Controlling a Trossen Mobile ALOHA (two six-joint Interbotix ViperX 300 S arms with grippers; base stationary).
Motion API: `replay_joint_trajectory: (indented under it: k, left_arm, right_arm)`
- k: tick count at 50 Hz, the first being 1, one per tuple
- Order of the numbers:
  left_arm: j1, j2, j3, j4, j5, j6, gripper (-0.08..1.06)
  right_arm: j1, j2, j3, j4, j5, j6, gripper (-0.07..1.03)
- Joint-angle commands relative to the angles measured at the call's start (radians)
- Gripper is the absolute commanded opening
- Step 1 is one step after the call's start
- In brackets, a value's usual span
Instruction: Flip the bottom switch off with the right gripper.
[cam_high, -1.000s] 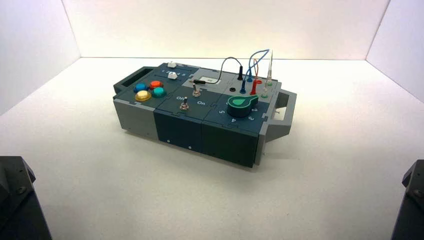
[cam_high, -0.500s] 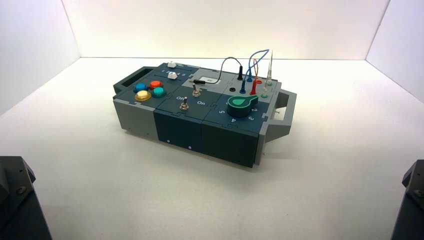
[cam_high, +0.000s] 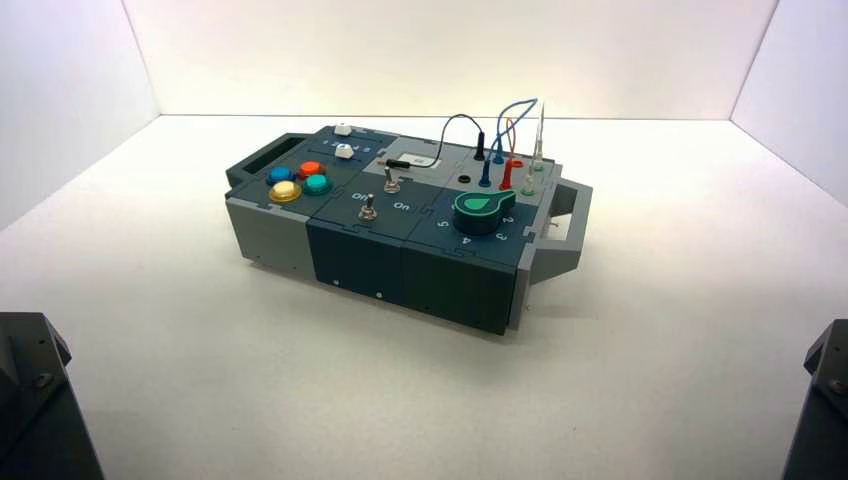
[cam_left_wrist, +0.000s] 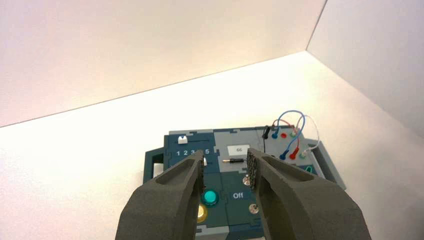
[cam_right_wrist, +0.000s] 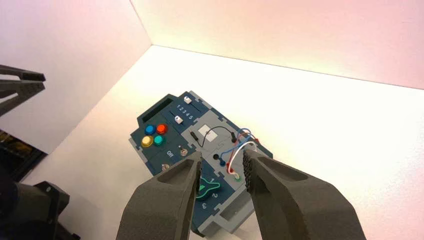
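metal bottom switch (cam_high: 368, 208) stands on a dark matte tile; right gripper (cam_right_wrist: 222, 172) and left gripper (cam_left_wrist: 225, 167) hover before the angular box (cam_high: 400, 260), jaws apart, empty.

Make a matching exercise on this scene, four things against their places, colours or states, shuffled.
1. Knob
2. Bottom switch
3. Right gripper
4. Blue button

A. Open, away from the box
B. Beside the red button
C. Green, right of both switches
D. Silver, nearer the robot than the other switch

Pairs: 1-C, 2-D, 3-A, 4-B
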Motion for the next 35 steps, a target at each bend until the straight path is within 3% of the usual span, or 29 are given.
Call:
replay_joint_trajectory:
  k: [1, 17, 35]
  left_arm:
    - [0.005, 0.044, -0.049, 0.002, -0.009, 0.011, 0.47]
    - [0.005, 0.120, -0.103, 0.002, -0.009, 0.012, 0.47]
    - [0.005, 0.178, -0.132, 0.002, -0.015, 0.015, 0.47]
  right_arm:
    - [0.003, 0.063, -0.051, 0.003, -0.003, -0.002, 0.45]
    - [0.003, 0.184, -0.106, -0.005, 0.025, -0.005, 0.45]
    - [0.003, 0.268, -0.087, -0.051, 0.025, -0.009, 0.45]
